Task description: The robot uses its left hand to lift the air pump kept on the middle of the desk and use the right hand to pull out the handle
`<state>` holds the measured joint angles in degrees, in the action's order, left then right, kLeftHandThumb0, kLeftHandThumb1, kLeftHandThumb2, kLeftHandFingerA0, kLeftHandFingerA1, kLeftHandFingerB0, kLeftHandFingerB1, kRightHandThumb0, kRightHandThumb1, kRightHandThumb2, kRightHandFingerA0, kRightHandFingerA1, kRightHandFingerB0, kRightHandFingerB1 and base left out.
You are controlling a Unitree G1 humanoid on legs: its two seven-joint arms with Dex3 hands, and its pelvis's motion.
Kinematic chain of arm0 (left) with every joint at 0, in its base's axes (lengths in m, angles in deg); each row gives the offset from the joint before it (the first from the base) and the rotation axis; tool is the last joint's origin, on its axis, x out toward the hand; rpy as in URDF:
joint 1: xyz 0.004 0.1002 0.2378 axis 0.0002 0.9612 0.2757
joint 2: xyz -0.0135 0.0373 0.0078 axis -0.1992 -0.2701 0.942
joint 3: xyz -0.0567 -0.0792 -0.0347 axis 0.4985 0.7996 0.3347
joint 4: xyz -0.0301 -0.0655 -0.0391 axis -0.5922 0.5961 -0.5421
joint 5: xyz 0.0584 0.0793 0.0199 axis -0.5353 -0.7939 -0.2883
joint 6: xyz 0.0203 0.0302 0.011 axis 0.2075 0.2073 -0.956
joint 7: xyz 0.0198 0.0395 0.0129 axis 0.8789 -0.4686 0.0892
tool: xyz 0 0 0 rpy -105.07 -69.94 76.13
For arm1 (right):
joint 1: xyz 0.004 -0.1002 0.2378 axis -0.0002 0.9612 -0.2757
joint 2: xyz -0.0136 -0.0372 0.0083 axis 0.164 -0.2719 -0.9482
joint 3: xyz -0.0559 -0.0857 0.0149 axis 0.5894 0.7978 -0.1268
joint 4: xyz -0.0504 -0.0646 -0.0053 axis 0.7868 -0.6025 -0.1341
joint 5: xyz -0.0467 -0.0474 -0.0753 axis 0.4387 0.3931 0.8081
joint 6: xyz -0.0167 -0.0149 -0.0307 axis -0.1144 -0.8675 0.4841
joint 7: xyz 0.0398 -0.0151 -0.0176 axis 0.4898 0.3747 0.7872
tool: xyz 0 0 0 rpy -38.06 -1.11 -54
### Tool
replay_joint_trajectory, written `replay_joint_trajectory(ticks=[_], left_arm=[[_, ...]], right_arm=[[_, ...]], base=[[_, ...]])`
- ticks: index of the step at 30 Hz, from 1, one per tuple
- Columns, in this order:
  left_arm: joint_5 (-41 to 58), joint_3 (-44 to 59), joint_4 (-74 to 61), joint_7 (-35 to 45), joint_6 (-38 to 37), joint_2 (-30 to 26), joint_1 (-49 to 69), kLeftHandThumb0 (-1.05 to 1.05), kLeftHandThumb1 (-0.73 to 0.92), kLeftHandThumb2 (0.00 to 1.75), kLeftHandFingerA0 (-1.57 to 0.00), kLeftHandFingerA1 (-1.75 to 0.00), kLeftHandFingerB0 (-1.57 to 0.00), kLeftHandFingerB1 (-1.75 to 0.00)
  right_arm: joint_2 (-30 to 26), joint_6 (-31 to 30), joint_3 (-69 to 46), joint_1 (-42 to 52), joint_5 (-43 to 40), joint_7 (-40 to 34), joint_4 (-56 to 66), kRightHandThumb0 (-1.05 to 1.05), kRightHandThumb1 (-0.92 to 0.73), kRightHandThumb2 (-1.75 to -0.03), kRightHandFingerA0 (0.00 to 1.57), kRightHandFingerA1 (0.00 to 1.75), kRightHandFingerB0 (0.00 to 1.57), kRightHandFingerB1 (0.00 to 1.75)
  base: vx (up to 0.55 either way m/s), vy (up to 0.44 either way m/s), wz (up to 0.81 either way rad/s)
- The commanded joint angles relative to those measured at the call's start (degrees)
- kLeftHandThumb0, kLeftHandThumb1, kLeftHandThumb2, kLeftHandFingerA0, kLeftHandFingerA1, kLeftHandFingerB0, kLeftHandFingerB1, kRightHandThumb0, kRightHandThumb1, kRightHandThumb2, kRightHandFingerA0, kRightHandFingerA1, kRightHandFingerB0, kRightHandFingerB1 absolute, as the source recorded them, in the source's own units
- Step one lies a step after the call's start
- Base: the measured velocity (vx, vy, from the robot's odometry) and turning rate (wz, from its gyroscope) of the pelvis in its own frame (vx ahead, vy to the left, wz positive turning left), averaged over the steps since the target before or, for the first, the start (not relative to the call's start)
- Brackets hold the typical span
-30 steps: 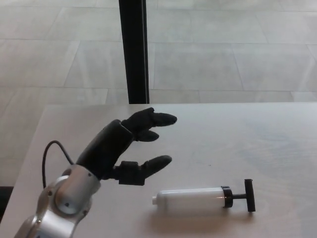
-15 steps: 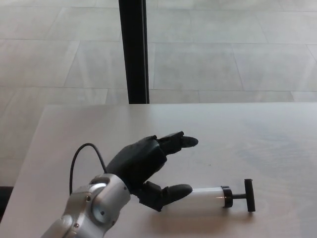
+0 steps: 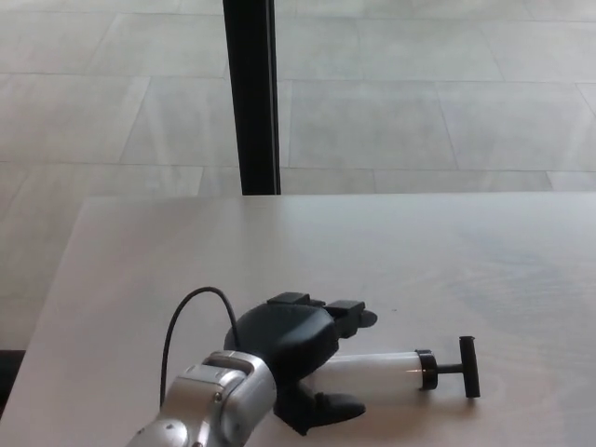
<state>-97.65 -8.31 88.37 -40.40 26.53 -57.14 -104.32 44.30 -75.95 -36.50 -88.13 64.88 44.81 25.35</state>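
The left hand straddles the left end of the air pump, fingers spread, not yet clamped. The air pump lies flat on the desk, unlifted; its handle, at its right end, remains pushed in. The right hand is absent.
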Motion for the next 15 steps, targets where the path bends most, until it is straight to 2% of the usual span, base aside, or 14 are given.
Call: replay_joint_trajectory(ticks=[1, 6, 7, 8, 9, 10, 11, 13, 15], left_arm=[[-30.6, -13.3, 10.3, 6.2, 16.1, -1.1, -4.4, -0.86, 0.59, 1.01, 0.0, -0.31, -0.09, -0.41], [-30.9, -15.1, 12.4, 5.4, 17.7, 0.4, -4.7, -0.84, 0.58, 1.01, 0.0, -0.32, -0.09, -0.4], [-30.3, -15.1, 13.0, 4.4, 18.3, 1.4, -4.8, -0.85, 0.75, 0.64, 0.0, -0.36, -0.14, -0.32], [-29.8, -15.0, 13.3, 3.5, 18.8, 1.9, -4.7, -0.85, 0.75, 0.64, 0.0, -0.36, -0.14, -0.32], [-30.1, -15.3, 14.4, 1.5, 18.9, 2.6, -4.8, -0.87, 0.59, 1.0, 0.0, -0.37, -0.08, -0.42], [-30.1, -15.4, 14.4, 1.5, 19.1, 2.6, -4.7, -0.87, 0.59, 1.0, 0.0, -0.37, -0.08, -0.42], [-28.1, -14.2, 15.7, -3.1, 19.5, 4.9, -4.3, -0.85, 0.74, 0.63, -0.07, -0.51, -0.2, -0.36], [-26.0, -12.5, 17.4, -10.3, 19.9, 8.0, -3.4, -0.83, 0.74, 0.63, -0.18, -0.55, -0.28, -0.38], [-25.3, -11.7, 18.5, -13.5, 19.7, 9.9, -3.2, -0.82, 0.75, 0.63, -0.21, -0.57, -0.29, -0.4]], right_arm=[[2.0, -4.3, -0.9, -1.3, -0.9, -1.2, 2.6, -0.57, -0.73, -0.62, 0.62, 0.62, 0.56, 0.47], [2.2, -4.6, -0.8, -1.2, -1.2, -0.9, 2.6, -0.56, -0.73, -0.62, 0.62, 0.63, 0.57, 0.46], [2.2, -4.9, -0.9, -1.3, -1.4, -0.8, 2.8, -0.57, -0.73, -0.62, 0.62, 0.64, 0.57, 0.46], [2.3, -5.1, -1.0, -1.3, -1.6, -0.8, 2.9, -0.57, -0.73, -0.62, 0.62, 0.64, 0.57, 0.46], [2.6, -5.5, -1.1, -1.4, -2.3, -0.8, 3.1, -0.55, -0.72, -0.62, 0.61, 0.66, 0.57, 0.47], [2.6, -5.6, -1.1, -1.4, -2.2, -0.7, 3.3, -0.55, -0.72, -0.62, 0.61, 0.66, 0.57, 0.47], [2.4, -5.7, -1.0, -1.4, -1.9, -0.7, 3.2, -0.55, -0.73, -0.62, 0.61, 0.64, 0.57, 0.46], [2.3, -5.8, -0.9, -1.4, -1.6, -0.6, 3.4, -0.55, -0.74, -0.62, 0.61, 0.64, 0.58, 0.47], [2.3, -5.9, -1.0, -1.4, -1.8, -0.3, 3.5, -0.55, -0.74, -0.62, 0.61, 0.65, 0.59, 0.47]], base=[[0.0, 0.0, 0.0], [0.0, 0.0, 0.0], [0.0, 0.0, 0.0], [0.0, 0.0, 0.0], [0.0, 0.0, 0.0], [0.0, 0.0, 0.0], [0.0, 0.0, 0.0], [0.0, 0.0, 0.0], [0.0, 0.0, 0.0]])
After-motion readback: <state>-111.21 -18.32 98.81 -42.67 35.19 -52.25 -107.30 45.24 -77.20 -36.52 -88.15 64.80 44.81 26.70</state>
